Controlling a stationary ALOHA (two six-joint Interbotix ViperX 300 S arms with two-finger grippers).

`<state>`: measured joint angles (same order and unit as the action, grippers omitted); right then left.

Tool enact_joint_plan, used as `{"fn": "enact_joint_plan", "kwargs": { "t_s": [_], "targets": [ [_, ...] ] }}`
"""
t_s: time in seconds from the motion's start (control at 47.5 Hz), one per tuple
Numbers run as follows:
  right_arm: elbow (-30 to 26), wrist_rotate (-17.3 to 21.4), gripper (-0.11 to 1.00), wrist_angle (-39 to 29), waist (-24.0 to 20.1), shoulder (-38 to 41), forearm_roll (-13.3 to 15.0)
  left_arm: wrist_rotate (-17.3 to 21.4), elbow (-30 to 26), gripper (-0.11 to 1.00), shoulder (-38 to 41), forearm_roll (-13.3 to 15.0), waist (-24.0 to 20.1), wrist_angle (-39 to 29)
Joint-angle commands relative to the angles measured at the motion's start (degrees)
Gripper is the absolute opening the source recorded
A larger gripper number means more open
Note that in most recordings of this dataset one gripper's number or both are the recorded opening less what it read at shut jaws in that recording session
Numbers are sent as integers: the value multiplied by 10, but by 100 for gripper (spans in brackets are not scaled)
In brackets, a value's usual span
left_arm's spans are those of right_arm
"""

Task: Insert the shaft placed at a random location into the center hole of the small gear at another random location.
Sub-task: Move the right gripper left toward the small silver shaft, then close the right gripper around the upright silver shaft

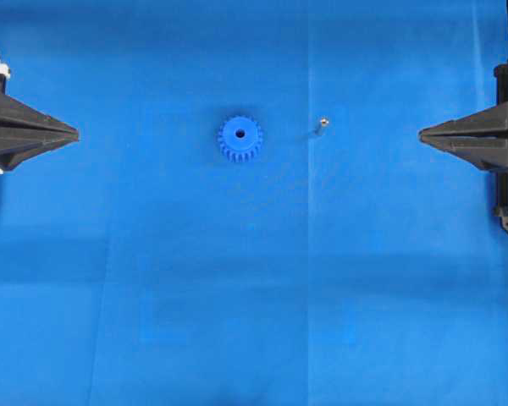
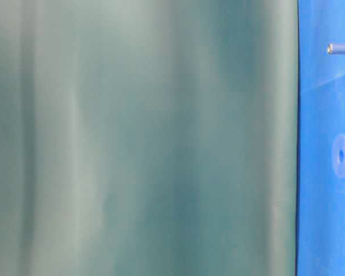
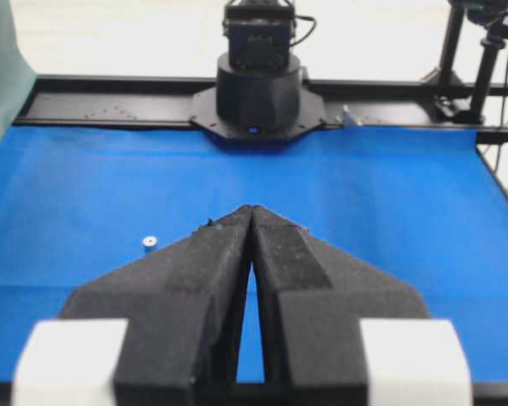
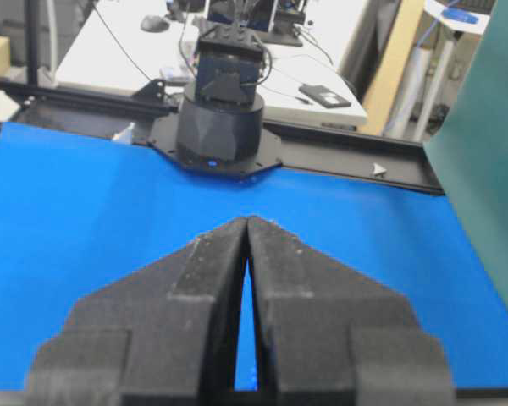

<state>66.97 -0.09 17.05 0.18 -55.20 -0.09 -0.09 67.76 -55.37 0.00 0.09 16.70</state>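
The small blue gear (image 1: 240, 139) lies flat on the blue mat, left of the middle, with its dark center hole (image 1: 240, 133) facing up. The thin metal shaft (image 1: 319, 126) stands apart to the gear's right, its shiny end up. The shaft also shows in the table-level view (image 2: 339, 49), as does the blurred gear (image 2: 342, 155). My left gripper (image 1: 74, 134) is shut and empty at the far left. My right gripper (image 1: 422, 134) is shut and empty at the far right. The left wrist view shows the shaft's round end (image 3: 149, 243) left of my shut fingers (image 3: 203, 279); the gear is hidden there. The right wrist view shows neither.
The blue mat (image 1: 254, 296) covers the table. A green backdrop (image 2: 144, 138) fills most of the table-level view and stands at the mat's edge (image 4: 483, 152). The opposite arm bases stand at the mat's far ends (image 3: 257, 85) (image 4: 220, 118).
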Motion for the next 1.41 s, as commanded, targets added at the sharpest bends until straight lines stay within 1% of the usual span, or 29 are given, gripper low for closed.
{"fn": "enact_joint_plan", "kwargs": {
  "t_s": [0.0,0.126,0.336,0.463,0.526,0.589,0.631,0.715,0.778,0.799,0.862,0.883,0.904,0.967,1.052,1.241,1.388],
  "targets": [
    [-5,-10,0,-3,6,3,4,-7,-9,0,1,-1,0,3],
    [-11,-11,-6,-18,20,9,4,-6,-9,0,1,-1,0,4],
    [-9,-10,-6,2,51,23,3,-6,-7,0,2,-1,0,3],
    [-2,-7,-6,19,75,61,0,-6,-6,0,1,-1,0,3],
    [1,-5,-2,33,83,84,-5,-6,-6,0,1,-1,0,3],
    [3,-4,5,51,89,114,-11,-6,-5,0,1,-2,0,3],
    [4,-4,12,65,93,136,-15,-6,-5,0,0,-2,0,3],
    [5,-4,31,99,100,181,-28,-6,-4,0,0,-1,0,3],
    [6,-4,50,126,105,217,-36,-6,-4,0,0,-2,0,3],
    [6,-4,58,139,106,236,-39,-6,-4,0,0,-1,0,3],
    [5,-4,76,163,107,276,-42,-6,-2,0,0,-1,0,3],
    [4,-4,80,169,108,289,-43,-6,-3,0,0,-1,0,3],
    [3,-4,81,177,109,301,-44,-6,-2,0,0,-1,0,3],
    [-1,-4,75,197,110,338,-49,-7,-2,0,0,-2,0,3],
    [-7,-4,68,225,110,390,-63,-7,-1,0,0,-1,0,3],
    [-18,-4,68,268,112,478,-91,-7,1,0,-2,-1,0,2],
    [-25,-4,68,279,114,528,-108,-7,3,0,-3,-1,0,2]
  ]
}}
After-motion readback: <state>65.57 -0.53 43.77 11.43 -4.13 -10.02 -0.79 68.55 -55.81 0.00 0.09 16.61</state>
